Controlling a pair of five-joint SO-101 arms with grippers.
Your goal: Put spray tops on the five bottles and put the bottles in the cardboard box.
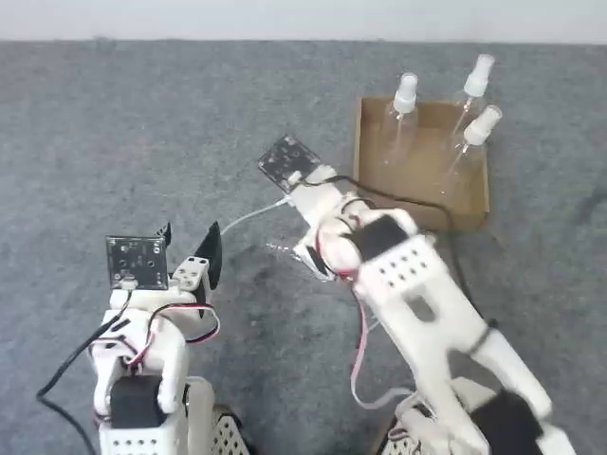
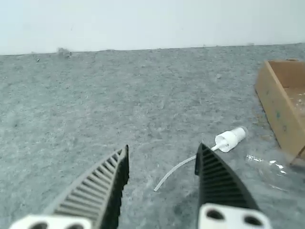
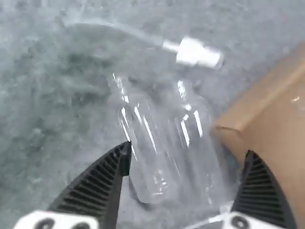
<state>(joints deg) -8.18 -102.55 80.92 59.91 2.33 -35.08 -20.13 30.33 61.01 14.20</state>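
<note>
Right gripper (image 3: 187, 151) has its jaws wide apart; 2 clear plastic bottles lie on their sides between them in the lower centre of the right wrist view, uncapped. Can't tell if they touch.

Left gripper (image 2: 163, 149) is also spread apart, holding nothing, well above the grey felt mat (image 2: 95, 105).

1 loose white spray top (image 3: 198, 51) with a thin tube lies on the mat just beyond the bottles' necks.

1 brown cardboard box (image 1: 479, 194), upper right of the high view, holds 3 upright capped clear bottles (image 1: 398, 137).

In the high view the right arm covers the lying bottles and the spray head. The left wrist view shows both at mid right, the bottles faint. Both wrist views cut off the box and miss the bottles inside.
</note>
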